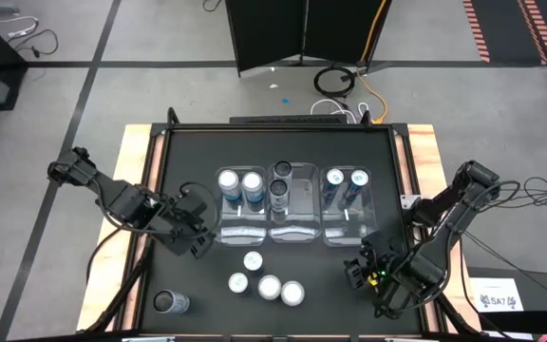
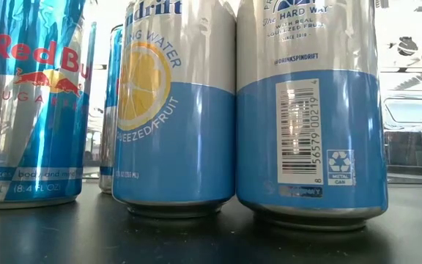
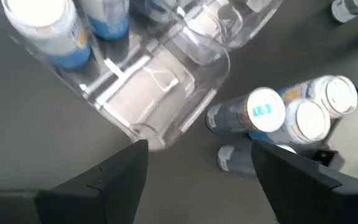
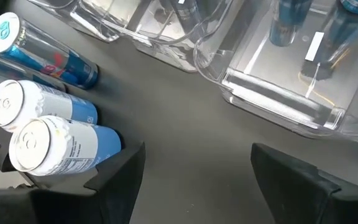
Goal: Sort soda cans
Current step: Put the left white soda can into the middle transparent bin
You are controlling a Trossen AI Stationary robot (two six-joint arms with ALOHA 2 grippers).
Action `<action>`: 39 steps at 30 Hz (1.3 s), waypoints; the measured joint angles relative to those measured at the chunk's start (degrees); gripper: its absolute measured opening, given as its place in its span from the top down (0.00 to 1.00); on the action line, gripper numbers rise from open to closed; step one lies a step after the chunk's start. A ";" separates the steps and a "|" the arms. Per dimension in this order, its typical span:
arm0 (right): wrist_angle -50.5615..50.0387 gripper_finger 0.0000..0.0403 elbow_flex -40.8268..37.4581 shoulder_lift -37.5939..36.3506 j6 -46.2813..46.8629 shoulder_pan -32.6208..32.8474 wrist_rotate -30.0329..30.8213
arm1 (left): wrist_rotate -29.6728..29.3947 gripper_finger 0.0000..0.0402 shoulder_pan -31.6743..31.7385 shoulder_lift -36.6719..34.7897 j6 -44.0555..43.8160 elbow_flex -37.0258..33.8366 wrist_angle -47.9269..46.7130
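Several loose soda cans stand upright in a cluster (image 1: 266,283) near the table's front middle, silver-topped with blue sides; the low view shows them close up (image 2: 174,110). A dark can (image 1: 171,302) stands alone at the front left. Three clear bins (image 1: 294,231) sit side by side mid-table. The left bin holds two light cans (image 1: 239,182), the middle one two dark cans (image 1: 280,180), the right one two teal-marked cans (image 1: 347,179). My left gripper (image 1: 198,242) hovers open by the left bin's near corner (image 3: 154,124). My right gripper (image 1: 357,271) hovers open to the right of the cluster.
Bare black table shows between the bins and the cluster (image 4: 185,112). Raised wooden rails (image 1: 139,180) edge the table on the left and right. Cables and a dark stand (image 1: 302,38) lie on the floor beyond the far edge.
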 joint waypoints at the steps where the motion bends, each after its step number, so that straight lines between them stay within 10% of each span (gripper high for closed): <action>1: 0.03 0.29 0.00 0.00 0.01 0.00 0.00 | 0.78 0.26 -0.02 0.00 -0.88 0.00 -0.02; 9: 0.14 0.29 0.00 0.00 0.33 0.00 0.00 | -3.98 0.11 -0.01 0.00 0.46 -0.04 -1.04; 26: 1.82 0.29 0.00 0.02 -0.07 0.00 4.76 | 4.45 0.09 -1.17 1.53 -0.18 -0.04 2.65; 39: 5.81 0.29 0.00 2.60 -1.38 0.23 5.05 | 7.34 0.09 -17.98 5.01 -25.59 -7.26 0.54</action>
